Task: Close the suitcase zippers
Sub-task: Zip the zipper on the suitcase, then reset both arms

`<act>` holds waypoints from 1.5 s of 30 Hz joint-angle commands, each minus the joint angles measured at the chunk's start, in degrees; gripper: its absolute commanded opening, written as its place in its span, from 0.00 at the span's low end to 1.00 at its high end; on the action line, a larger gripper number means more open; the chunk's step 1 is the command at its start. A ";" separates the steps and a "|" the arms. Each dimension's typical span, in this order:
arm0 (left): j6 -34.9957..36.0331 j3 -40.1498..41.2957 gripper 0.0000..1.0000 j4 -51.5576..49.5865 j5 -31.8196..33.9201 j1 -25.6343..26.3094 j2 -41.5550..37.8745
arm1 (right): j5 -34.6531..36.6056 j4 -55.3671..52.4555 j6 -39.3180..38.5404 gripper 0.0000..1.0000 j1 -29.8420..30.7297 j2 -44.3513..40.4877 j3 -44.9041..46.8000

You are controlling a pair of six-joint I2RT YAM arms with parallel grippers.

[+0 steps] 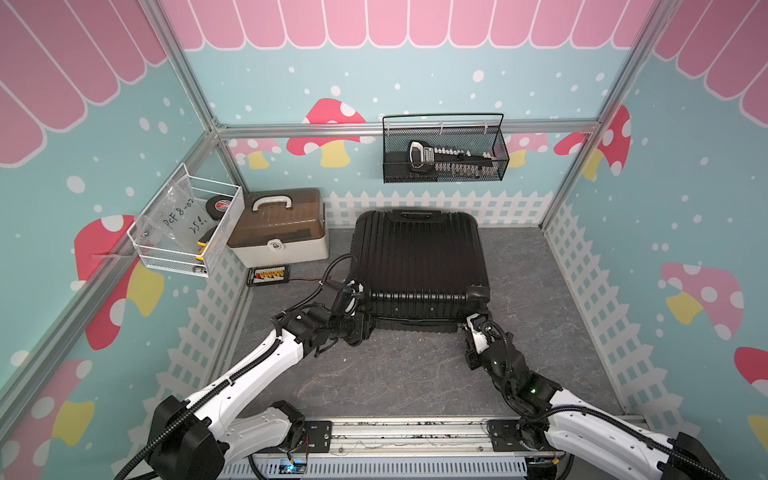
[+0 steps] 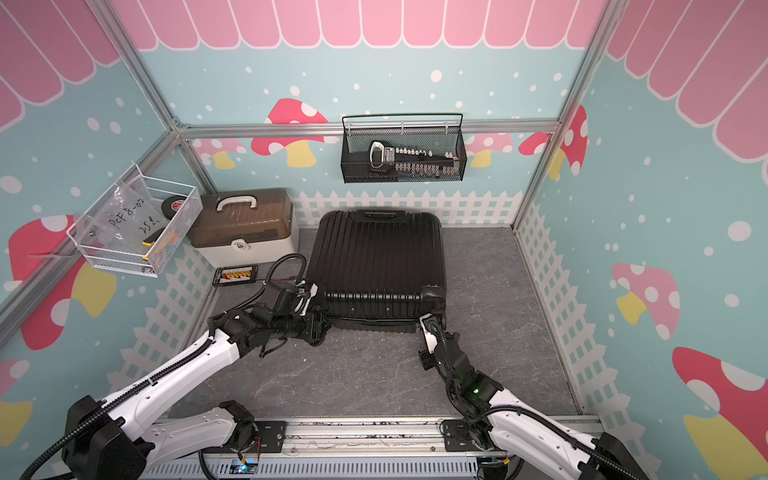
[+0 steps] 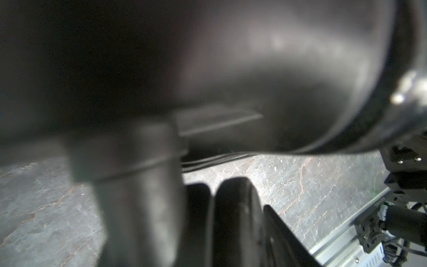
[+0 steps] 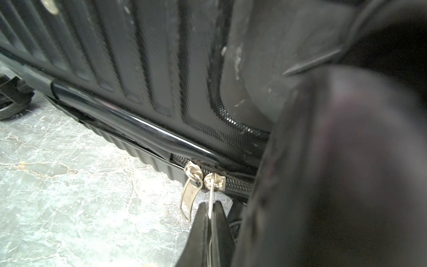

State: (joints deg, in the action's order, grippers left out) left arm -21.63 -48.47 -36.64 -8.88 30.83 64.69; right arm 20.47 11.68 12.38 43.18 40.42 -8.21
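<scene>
Right gripper [image 4: 209, 209] pinches zipper pull [image 4: 213, 182]; left gripper [image 1: 359, 297], jaws unclear, crowds suitcase's [image 1: 415, 257] caster [image 3: 233, 219] corner

Black case, candy-coloured booth

The suitcase [image 1: 417, 257] is black all over, ribbed in straight lines; its zippers [image 4: 239, 185] are black, each zipper pull [image 4: 190, 191] silver. The table [image 1: 395, 374] is grey with pale marble veins. The walls [image 1: 270, 83] are teal with white dots, pink scalloped tops, red and pink mushrooms on yellow stems, and a white picket fence. The toolbox [image 1: 291, 249] is beige under a brown see-through lid with a white handle. One mesh basket [image 1: 395, 166] is black, the wire basket [image 1: 166, 253] white; the arms [image 1: 249, 370] are white and black.
</scene>
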 commanded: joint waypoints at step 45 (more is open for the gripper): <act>-2.91 -4.13 0.82 -5.07 39.95 -14.33 -11.75 | 41.13 -22.91 23.08 0.67 -1.16 -0.39 -9.92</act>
State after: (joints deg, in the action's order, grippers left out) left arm -22.17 -53.01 -40.95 28.58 18.11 52.95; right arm 57.25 -7.64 30.83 42.96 38.30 -15.68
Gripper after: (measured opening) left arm 0.817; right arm 0.672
